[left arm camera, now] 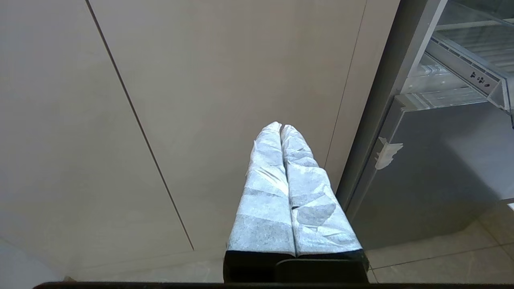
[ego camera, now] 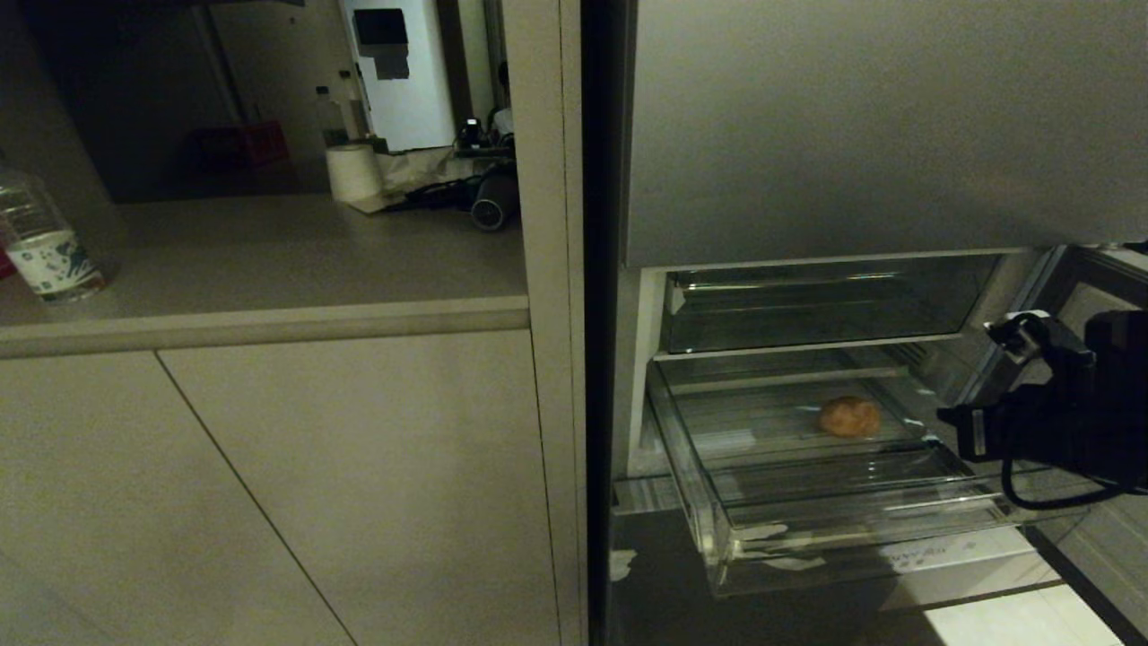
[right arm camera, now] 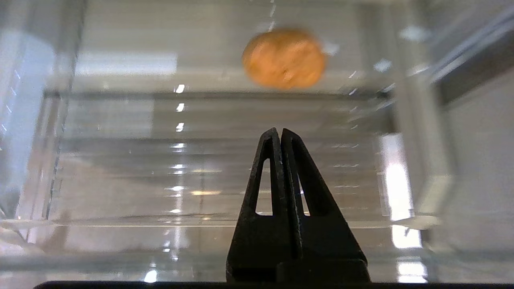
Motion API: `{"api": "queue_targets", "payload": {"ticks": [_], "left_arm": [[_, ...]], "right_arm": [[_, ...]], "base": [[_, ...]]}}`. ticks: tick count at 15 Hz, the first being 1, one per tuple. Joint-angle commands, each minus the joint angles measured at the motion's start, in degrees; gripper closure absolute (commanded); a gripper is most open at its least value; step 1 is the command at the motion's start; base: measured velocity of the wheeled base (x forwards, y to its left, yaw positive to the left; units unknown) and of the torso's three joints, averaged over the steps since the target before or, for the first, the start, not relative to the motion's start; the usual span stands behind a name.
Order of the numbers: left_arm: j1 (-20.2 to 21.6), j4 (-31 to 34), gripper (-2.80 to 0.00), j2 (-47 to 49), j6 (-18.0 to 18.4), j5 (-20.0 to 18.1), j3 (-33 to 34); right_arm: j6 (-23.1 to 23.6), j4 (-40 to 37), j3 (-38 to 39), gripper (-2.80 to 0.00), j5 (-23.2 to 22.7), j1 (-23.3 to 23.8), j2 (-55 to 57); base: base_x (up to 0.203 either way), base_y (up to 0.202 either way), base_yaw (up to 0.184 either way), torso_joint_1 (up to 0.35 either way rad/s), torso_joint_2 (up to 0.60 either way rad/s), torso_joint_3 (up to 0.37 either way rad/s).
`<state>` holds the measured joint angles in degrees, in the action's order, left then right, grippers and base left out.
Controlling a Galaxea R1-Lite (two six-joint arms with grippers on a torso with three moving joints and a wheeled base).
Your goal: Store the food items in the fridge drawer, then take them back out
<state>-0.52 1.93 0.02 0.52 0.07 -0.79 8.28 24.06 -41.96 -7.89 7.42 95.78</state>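
Risk noted: right gripper [right arm camera: 280, 134], fingers pressed together and empty, points over the fridge drawer's [ego camera: 762, 547] near edge toward the food item [right arm camera: 284, 57] lying far inside. Reaching in unopened would nudge the lump away. Left gripper [left arm camera: 280, 128] closed, idle by the cabinet front [left arm camera: 200, 80].

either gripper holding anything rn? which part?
Nothing held. Right gripper is shut empty, short of the food item in the fridge drawer; left gripper shut empty.

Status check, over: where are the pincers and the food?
Right pincer shut, empty, short of the food item. Food sits in the open fridge drawer. Left pincer shut, parked by the cabinet. Nothing between.
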Motion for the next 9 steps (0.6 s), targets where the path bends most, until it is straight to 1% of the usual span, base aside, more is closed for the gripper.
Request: {"api": "queue_targets", "payload": {"ticks": [1,4,9], "left_arm": [[0.0,0.0,0.00,0.0,0.0,0.0,0.0],[0.0,0.0,0.00,0.0,0.0,0.0,0.0],[0.0,0.0,0.00,0.0,0.0,0.0,0.0]], "right_arm": [[0.1,-4.3,-6.1,-2.80,-0.4,-0.4,6.6],[-0.1,-7.1,-11.5,-2.80,-0.3,-0.6,10.6],[0.0,-7.7,-17.2,-2.80,0.4,-0.5,17.0]], "base": [[0.000,0.000,0.000,0.000,0.00,0.000],[0.000,0.000,0.000,0.000,0.00,0.000],[0.000,0.000,0.000,0.000,0.00,0.000]]}}
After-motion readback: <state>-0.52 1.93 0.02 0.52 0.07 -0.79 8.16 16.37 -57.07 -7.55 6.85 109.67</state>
